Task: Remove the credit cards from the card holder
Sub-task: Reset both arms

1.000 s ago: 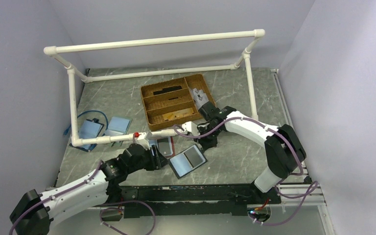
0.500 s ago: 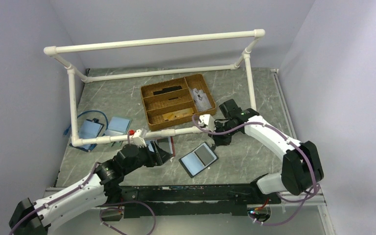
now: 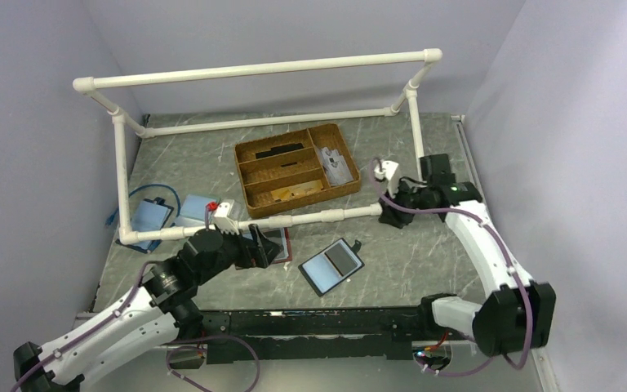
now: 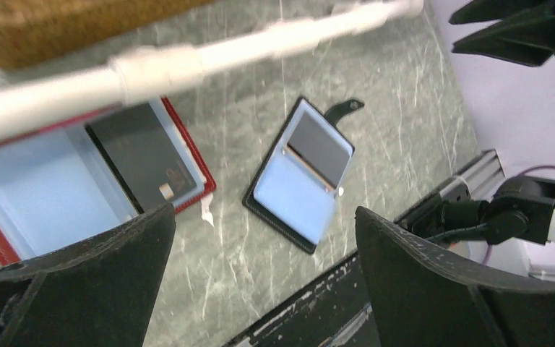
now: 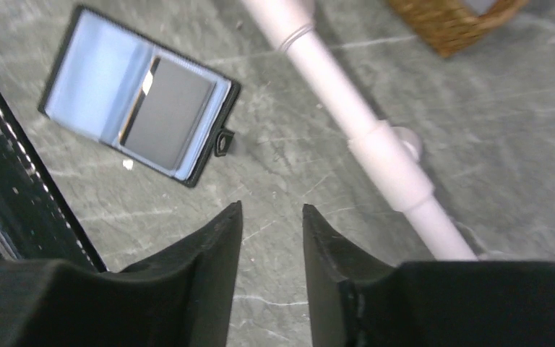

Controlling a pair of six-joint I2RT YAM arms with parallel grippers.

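Observation:
The black-edged card holder (image 3: 332, 265) lies open and flat on the table between my two arms. A dark grey credit card (image 4: 320, 148) sits in one half. The other half is empty, showing only the light blue lining inside the black edge. My left gripper (image 3: 273, 249) hovers left of the holder, over the red-edged wallet (image 4: 79, 181), its jaws (image 4: 265, 217) wide open and empty. My right gripper (image 3: 392, 216) is up and to the right of the holder by the white pipe, its fingers (image 5: 271, 210) parted with only table between them. The holder (image 5: 137, 108) shows untouched in the right wrist view.
The white pipe frame's front bar (image 3: 294, 222) runs between the holder and a wicker tray (image 3: 294, 167) with compartments. Two blue flat items (image 3: 151, 216) lie at the far left by a cable. A black rail (image 3: 326, 318) marks the near table edge.
Both grippers have opened. My right arm has swung away to the right, off the holder. My left arm has lifted. The holder now lies slightly farther right than a second ago.

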